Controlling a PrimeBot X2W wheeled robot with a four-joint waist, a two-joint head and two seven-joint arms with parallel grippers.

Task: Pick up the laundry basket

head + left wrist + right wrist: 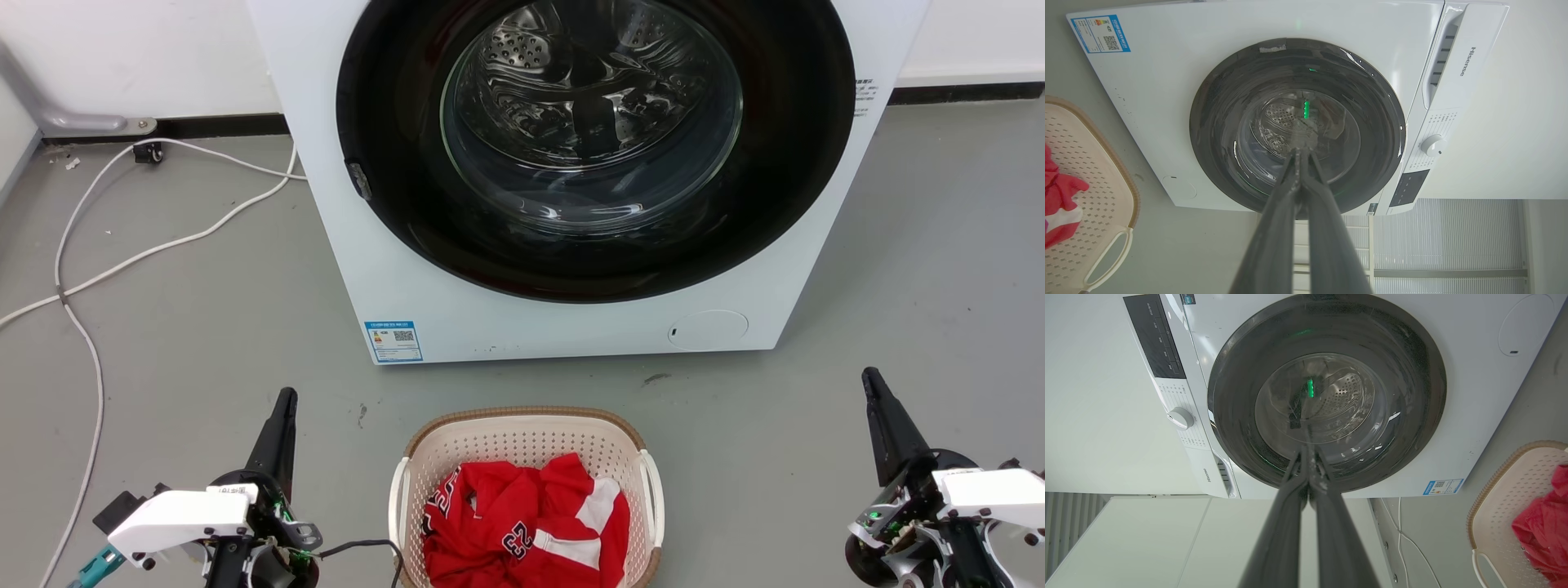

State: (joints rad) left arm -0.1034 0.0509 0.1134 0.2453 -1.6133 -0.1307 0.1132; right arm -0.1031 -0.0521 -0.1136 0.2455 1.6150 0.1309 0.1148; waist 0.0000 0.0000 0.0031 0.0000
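Grey floor (204, 343), white washing machine (408, 269) against the wall, loose white cable (163, 245) trailing off to the left. Laundry basket (522, 414) sits on the floor just in front of the machine, midway between the two arms, with a red jersey (522, 523) heaped inside; its near end runs off the bottom of the head view. Left pincer (285, 400) and right pincer (872, 380) both hover well apart from the basket, fingers pressed together, holding nothing, pointing toward the machine. Judgement: nothing is gripped yet. Risks from here: the fingers must spread before they reach the white side handles (655, 498), or they will only nudge the basket and slide it across the floor. The handles are thin loops, so a tip could slip past one and jam in the perforated wall. If one arm rises ahead of the other, the basket tips and the jersey may spill. A dark wire (367, 545) from the left wrist lies close to the basket's rim and could snag.
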